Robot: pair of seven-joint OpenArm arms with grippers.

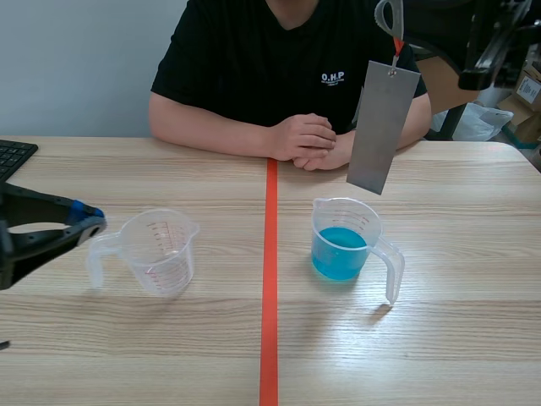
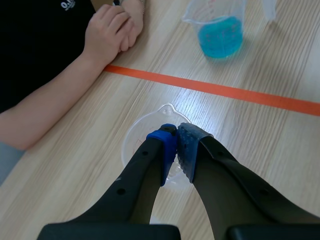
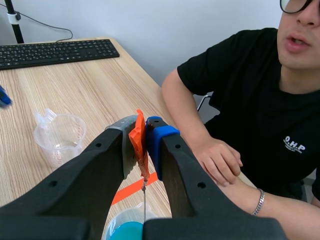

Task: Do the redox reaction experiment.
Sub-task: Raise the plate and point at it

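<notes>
Scene view shows a pale wood-grain counter [image 1: 439, 338] split down the middle by an orange-red tape line [image 1: 270, 279]. Right of centre stands a clear plastic measuring cup [image 1: 342, 245] with a spout and a curved handle, partly filled with bright blue liquid [image 1: 340, 254]. Above it, in the upper right of the frame, a flat, dull grey rectangular metal plate [image 1: 383, 127] hangs slightly tilted, its lower edge clear of the cup's rim. The plate dangles by a short link from an orange tab [image 1: 397, 45]. The right jaws are closed on that tab, which the right wrist view shows pinched between a grey pad and a blue pad [image 3: 159, 137].

Left of centre sits an empty measuring cup [image 1: 159, 249], also clear plastic, with red graduations. The left jaws, at the frame's left edge, are drawn together, their dotted pads [image 2: 165, 145] touching over the empty cup's near rim. The cup's handle does not lie between them.

A person in a black T-shirt rests clasped hands [image 1: 308, 139] at the counter's far edge. A black keyboard [image 1: 13, 156] lies at the far left.
</notes>
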